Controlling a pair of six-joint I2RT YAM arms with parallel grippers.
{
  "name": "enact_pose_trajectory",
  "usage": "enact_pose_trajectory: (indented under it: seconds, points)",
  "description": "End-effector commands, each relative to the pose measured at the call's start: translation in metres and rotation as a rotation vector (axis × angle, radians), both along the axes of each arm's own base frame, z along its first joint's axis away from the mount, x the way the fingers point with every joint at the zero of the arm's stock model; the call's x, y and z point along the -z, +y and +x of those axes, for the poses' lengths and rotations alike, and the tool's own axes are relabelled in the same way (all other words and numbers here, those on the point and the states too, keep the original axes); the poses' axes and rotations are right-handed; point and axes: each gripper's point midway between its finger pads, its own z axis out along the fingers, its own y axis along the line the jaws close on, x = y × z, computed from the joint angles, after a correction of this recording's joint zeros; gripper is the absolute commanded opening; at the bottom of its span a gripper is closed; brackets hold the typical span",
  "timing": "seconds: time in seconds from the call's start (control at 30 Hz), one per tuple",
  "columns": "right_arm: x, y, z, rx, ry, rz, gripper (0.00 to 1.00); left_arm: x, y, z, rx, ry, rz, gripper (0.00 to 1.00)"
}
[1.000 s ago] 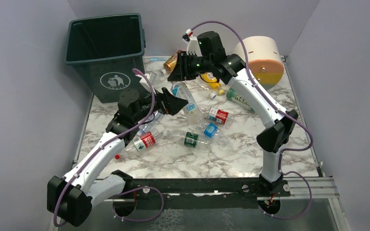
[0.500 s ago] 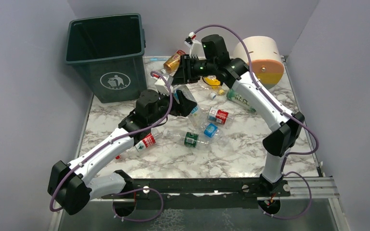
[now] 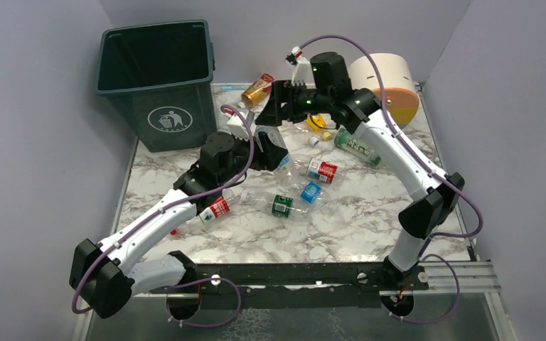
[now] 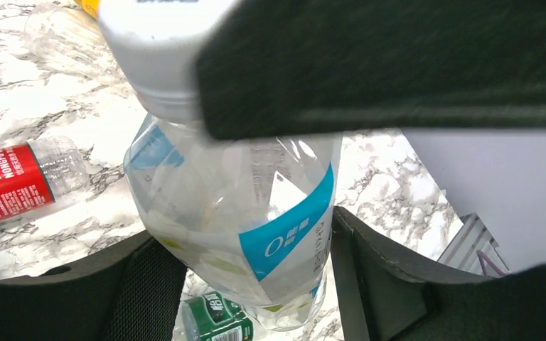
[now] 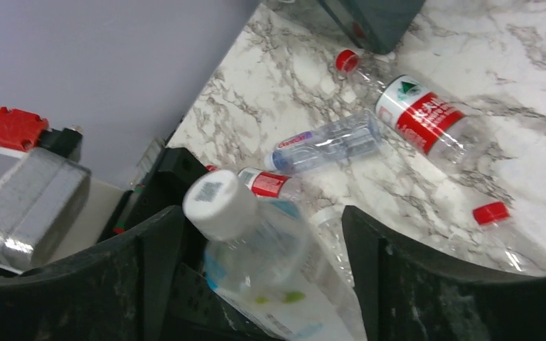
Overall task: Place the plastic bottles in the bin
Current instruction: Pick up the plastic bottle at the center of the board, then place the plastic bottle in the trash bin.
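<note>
A clear plastic bottle [image 4: 234, 213] with a white cap [image 5: 220, 206] and a blue label hangs above the table, right of the dark green bin [image 3: 156, 78]. My left gripper [image 4: 245, 234] is shut on its body, both fingers pressed against it. The open right gripper [image 5: 261, 213] straddles the cap end, with a gap showing beside its right finger [image 5: 398, 284]. In the top view the left gripper [image 3: 270, 147] sits just below the right gripper [image 3: 274, 114]. Several other bottles lie on the marble table [image 3: 341, 227], among them a red-labelled one [image 3: 217, 207] and a green-labelled one [image 3: 281, 206].
A big cream cylinder [image 3: 387, 82] lies at the back right. An amber bottle [image 3: 257, 89] sits near the back wall, and yellow [image 3: 316, 122] and green [image 3: 359, 148] bottles lie under the right arm. Grey walls close in the table on three sides.
The left gripper came in and closed on the bottle that the right gripper held by its cap end. The right gripper then opened and drew slightly right.
</note>
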Motion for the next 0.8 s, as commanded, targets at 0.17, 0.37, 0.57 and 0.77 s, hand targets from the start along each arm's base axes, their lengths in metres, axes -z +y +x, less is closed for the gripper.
enact_pose_trajectory:
  seconds: [0.17, 0.37, 0.57, 0.77]
  points:
    - [-0.024, -0.091, 0.035, 0.21, -0.089, 0.002, 1.0, -0.029, 0.006, 0.003, -0.031, -0.065, -0.01, 0.67]
    - [-0.021, -0.116, 0.01, 0.222, -0.131, 0.028, 1.0, -0.031, 0.007, 0.009, -0.019, -0.068, 0.015, 0.68]
    - [0.005, -0.135, -0.023, 0.242, -0.111, 0.003, 1.0, -0.055, 0.032, 0.037, -0.059, -0.1, 0.029, 0.69]
    - [0.048, -0.139, -0.054, 0.188, -0.024, -0.011, 1.0, -0.106, 0.063, 0.077, -0.107, -0.168, 0.028, 0.71]
